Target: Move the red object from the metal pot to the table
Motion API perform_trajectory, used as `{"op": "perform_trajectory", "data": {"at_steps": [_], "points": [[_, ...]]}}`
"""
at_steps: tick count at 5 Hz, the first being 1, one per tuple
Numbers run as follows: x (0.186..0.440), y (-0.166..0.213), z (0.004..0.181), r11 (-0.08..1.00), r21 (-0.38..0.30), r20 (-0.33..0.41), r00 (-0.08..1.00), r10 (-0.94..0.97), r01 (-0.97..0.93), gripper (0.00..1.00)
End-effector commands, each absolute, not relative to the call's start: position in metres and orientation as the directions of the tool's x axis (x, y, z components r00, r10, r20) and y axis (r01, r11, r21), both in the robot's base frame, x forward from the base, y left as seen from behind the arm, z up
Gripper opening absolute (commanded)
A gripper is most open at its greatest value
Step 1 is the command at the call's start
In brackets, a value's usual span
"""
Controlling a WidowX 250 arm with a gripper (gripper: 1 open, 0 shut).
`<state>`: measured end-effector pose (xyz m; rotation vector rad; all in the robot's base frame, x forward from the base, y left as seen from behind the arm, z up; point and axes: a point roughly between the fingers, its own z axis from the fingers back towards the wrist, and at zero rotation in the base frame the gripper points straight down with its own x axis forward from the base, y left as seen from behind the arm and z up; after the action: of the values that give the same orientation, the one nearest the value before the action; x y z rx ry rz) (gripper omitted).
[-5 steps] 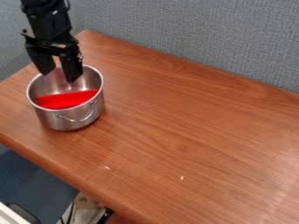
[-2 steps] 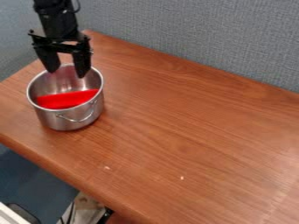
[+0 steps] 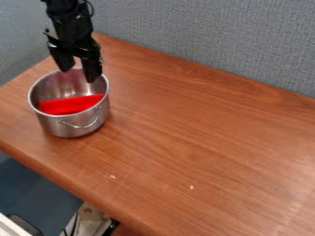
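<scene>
The metal pot point(image 3: 74, 115) stands near the table's left end, shiny steel with a thin wire handle facing front. Inside it lies the red object point(image 3: 64, 104), bright red across the pot's bottom. My gripper point(image 3: 76, 70) hangs just above the pot's back rim, black fingers pointing down and spread open, with nothing between them. The table point(image 3: 197, 138) is reddish-brown wood grain.
A grey-blue textured wall runs behind the table. The table's front edge and rounded left corner drop off to a dark floor. Wide bare wood lies to the right of the pot.
My gripper has risen out of the pot and shifted right and back, still open. The red object stays in the pot.
</scene>
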<state>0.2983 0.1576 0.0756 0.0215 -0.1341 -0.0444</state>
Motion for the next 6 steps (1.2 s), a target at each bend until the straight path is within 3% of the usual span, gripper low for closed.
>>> {"op": "perform_trajectory", "data": {"at_steps": [1, 3, 6], "points": [[0.308, 0.159, 0.087, 0.999, 0.041, 0.143, 0.99, -0.016, 0.01, 1.0], [0.32, 0.164, 0.102, 0.996, 0.049, 0.142, 0.987, 0.071, -0.078, 1.0], [0.315, 0.156, 0.101, 0.997, 0.041, 0.129, 0.99, 0.052, -0.058, 1.0]]}}
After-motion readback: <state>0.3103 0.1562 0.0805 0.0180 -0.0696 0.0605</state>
